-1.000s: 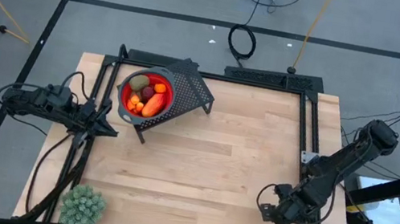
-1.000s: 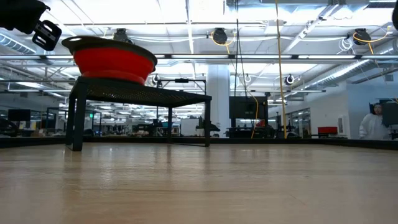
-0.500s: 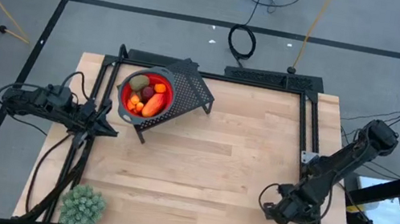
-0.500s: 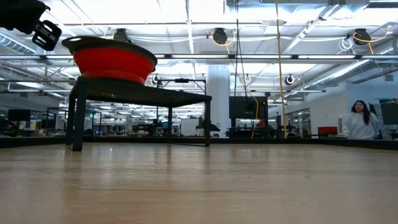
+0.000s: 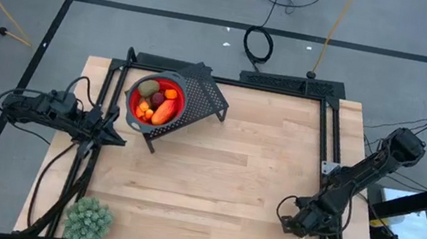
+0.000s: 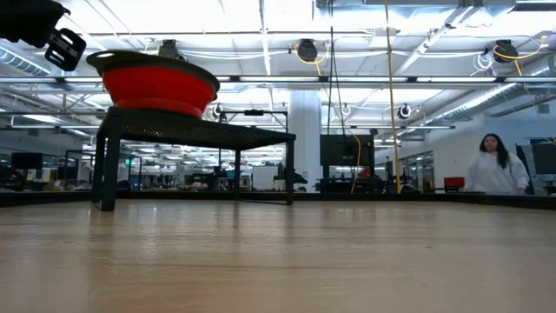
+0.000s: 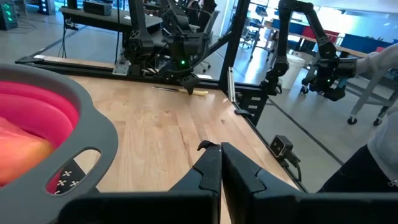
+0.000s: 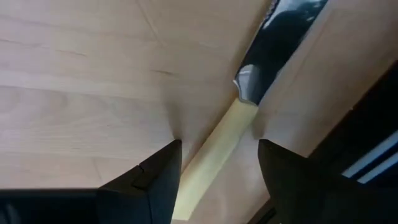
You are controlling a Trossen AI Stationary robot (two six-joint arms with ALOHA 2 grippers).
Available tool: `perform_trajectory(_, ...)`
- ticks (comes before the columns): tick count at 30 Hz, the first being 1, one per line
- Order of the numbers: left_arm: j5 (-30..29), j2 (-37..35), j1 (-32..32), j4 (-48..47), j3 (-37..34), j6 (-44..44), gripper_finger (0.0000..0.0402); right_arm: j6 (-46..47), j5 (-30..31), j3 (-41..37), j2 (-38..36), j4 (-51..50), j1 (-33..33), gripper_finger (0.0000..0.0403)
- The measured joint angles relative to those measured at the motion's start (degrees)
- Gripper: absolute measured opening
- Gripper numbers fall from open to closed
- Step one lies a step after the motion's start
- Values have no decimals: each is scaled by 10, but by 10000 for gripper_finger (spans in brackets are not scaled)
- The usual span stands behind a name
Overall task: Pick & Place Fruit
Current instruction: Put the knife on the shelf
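1. At the table's left edge, the left gripper (image 5: 115, 136) hangs just beside the red bowl (image 5: 133, 106); its two dark fingers (image 7: 208, 171) are pressed together with nothing between them; a pale green spiky plant (image 5: 88, 218) stands at the near left corner.
2. The fruit (image 5: 155, 103) lies heaped inside the red bowl, which sits on a black mesh stand (image 5: 209, 94) at the table's far left; one brownish-green oval, a long orange-red piece and small orange and red bits show; the pieces beneath them are hidden, so the count cannot be told; from table height only the bowl's red wall (image 6: 156, 87) shows, the fruit out of sight behind it.
3. At the near right, the right gripper (image 5: 288, 221) is low over the wood, its fingers (image 8: 155, 174) spread apart and empty; a pale yellow strip (image 8: 217, 149) lies on the table between them, its far end joined to a dark shiny knife blade.
4. Since the earlier frames the right gripper has shifted slightly; the left arm, bowl and fruit are unmoved; a person (image 6: 493, 165) far behind the table has walked leftward.
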Motion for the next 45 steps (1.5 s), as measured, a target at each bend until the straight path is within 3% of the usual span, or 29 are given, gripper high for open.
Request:
perform_trajectory(7, 0, 0, 0, 0, 0, -1, 8, 0, -4, -17, -1, 39, -14, 173)
perform_trajectory(21, -1, 0, 0, 0, 0, -1, 8, 4, 28, -17, -1, 53, -15, 46)
perform_trajectory(33, -1, 0, 0, 0, 0, -1, 8, -20, 51, -17, 0, 54, -16, 45)
perform_trajectory(45, -1, 0, 0, 1, 0, -1, 8, -91, 165, 45, 1, -41, -41, 42)
